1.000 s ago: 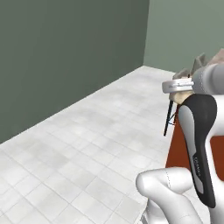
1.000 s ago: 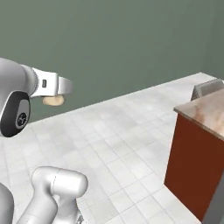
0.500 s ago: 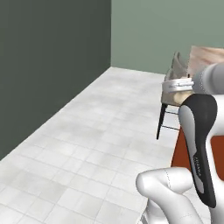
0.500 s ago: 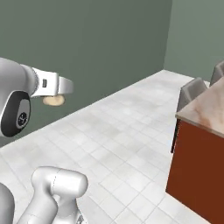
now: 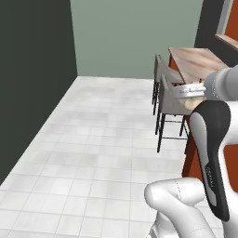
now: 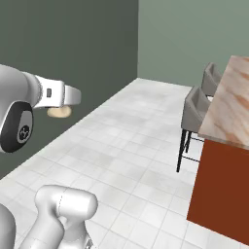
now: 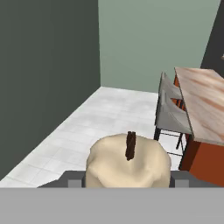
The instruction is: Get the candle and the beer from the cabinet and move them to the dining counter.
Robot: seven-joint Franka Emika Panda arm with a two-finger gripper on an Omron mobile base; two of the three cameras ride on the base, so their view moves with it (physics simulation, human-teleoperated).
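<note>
The lumpy cream candle with its dark wick fills the bottom of the hand view, and my gripper is shut on it, one grey finger on each side. From the right base view the candle hangs under the white hand, high above the floor. In the left base view the candle peeks out below the hand. The marbled dining counter on its red-brown base stands ahead to the right, apart from the gripper; it also appears as the dining counter and the dining counter. The beer and the cabinet are out of view.
Two grey stools on dark legs stand against the counter's left side, also seen as stools and stools. A dark green wall runs along the left. Pale tiled floor lies open between wall and stools.
The whole picture has swung as the base turned: the counter and stools have come further into view. The arm's pose and its hold on the candle are unchanged.
</note>
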